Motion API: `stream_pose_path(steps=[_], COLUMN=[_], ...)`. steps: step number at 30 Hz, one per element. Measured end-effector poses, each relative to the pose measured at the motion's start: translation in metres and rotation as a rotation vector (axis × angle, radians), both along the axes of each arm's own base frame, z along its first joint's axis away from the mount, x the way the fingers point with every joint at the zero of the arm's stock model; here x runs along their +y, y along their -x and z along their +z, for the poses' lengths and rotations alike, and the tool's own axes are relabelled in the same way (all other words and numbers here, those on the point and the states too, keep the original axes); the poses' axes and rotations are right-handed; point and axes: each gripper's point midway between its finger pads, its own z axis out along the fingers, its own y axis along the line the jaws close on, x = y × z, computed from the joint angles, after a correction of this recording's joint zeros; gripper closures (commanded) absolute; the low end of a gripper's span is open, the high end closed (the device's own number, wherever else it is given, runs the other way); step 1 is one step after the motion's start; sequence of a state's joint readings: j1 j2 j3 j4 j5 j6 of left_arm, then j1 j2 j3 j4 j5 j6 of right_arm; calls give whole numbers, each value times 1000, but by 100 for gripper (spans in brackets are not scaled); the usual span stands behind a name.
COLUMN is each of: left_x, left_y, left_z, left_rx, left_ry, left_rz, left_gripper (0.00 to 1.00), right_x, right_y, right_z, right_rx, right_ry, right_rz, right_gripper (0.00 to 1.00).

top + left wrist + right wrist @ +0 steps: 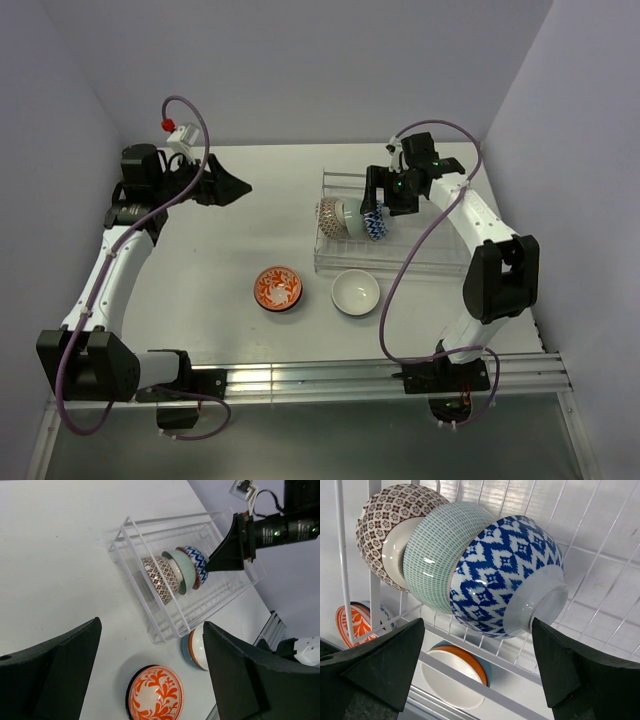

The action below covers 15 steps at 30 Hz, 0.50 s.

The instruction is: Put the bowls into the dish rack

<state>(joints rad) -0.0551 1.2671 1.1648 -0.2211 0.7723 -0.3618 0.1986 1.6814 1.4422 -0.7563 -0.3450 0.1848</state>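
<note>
The wire dish rack (440,250) stands right of centre. Three bowls stand on edge in its left end: brown-patterned (329,215), pale green (350,218) and blue-white (374,224). My right gripper (388,205) hovers open just above the blue-white bowl (505,575), touching nothing. An orange-red patterned bowl (278,288) and a bowl with a white inside, orange rim and teal outside (355,292) sit on the table in front of the rack. My left gripper (238,187) is open and empty, far left of the rack; its view shows the orange-red bowl (156,694) below.
The rack's right part (220,587) holds no bowls. A metal rail (380,375) runs along the table's near edge. Grey walls close in the left, back and right sides.
</note>
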Motion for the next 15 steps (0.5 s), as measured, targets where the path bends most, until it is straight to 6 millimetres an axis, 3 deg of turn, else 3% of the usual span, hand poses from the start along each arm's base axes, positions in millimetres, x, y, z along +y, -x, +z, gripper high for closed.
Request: stream_pose_path(steps=[4,9,15], left_x=[5,13,22], left_y=[6,28,58], left_z=[-11,-36,-90], left_rx=[-8,-41,-38], left_ry=[-57,-203,-395], left_rz=[-14,-91,-248], left_gripper=[11,12,15], right_x=[-2,-8,-28], right_y=[-2,-3,-5], right_z=[7,34,81], right_rx=[-23,-104,-259], right_ry=[6,17,63], right_rz=[-3,-5,-51], right_gripper=[0,0,0])
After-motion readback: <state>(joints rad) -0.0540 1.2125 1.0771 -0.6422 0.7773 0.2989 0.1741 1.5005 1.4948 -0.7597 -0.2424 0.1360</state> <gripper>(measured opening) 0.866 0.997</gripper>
